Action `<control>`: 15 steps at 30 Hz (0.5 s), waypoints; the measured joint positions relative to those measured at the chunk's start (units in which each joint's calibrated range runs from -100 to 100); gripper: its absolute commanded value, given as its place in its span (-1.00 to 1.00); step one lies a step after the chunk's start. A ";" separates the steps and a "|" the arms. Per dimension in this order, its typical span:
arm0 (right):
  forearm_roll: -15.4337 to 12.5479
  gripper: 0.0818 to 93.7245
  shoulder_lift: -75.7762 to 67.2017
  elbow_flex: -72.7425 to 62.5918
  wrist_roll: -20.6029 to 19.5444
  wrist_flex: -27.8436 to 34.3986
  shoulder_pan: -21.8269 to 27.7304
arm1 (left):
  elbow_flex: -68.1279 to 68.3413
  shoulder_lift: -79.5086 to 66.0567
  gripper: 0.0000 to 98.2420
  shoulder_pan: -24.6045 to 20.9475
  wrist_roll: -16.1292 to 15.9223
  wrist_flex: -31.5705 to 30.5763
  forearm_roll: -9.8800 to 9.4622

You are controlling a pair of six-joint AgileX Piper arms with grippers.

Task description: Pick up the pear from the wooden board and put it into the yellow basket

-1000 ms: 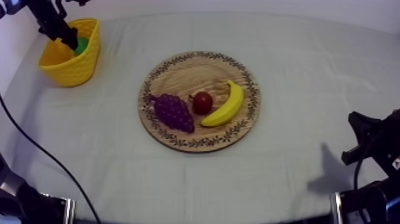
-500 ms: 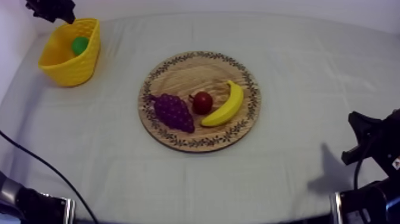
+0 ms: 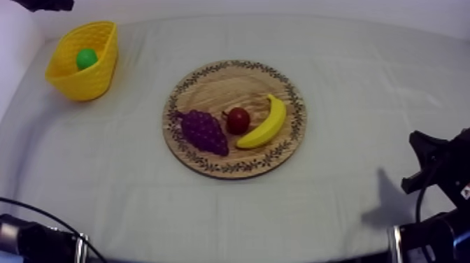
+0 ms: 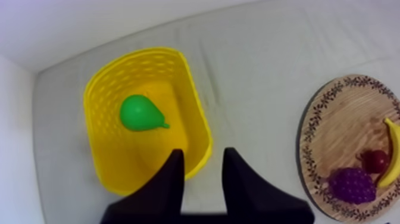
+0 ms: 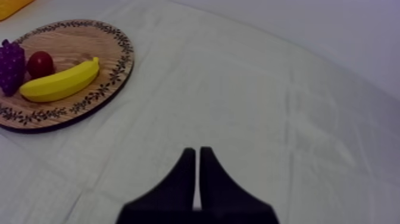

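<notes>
Withdrawn upward from the yellow basket (image 3: pixel 84 85) at 10 o'clock with left jaws closing empty, right jaws pressed together, leaving the pear (image 3: pixel 87 58) inside: seemingly finished.

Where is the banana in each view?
Top view: banana on the wooden board, right of the small red fruit.
Left wrist view: banana on the board, on the side away from the yellow basket, next to the small red fruit.
Right wrist view: banana on the board, beside the small red fruit.
Shared landmark: the board's patterned rim.

L tool (image 4: pixel 203 155) now clear of basket (image 4: pixel 197 116)
</notes>
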 measured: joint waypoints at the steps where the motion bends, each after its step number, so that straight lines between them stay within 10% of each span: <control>1: 0.00 -0.99 0.00 0.00 0.00 0.00 0.00 | 1.88 -1.89 -0.62 0.09 0.24 -1.18 0.00; 15: 0.00 -0.99 0.00 0.00 -0.10 0.00 0.00 | 31.53 -29.73 -0.79 0.72 2.60 -15.44 -0.26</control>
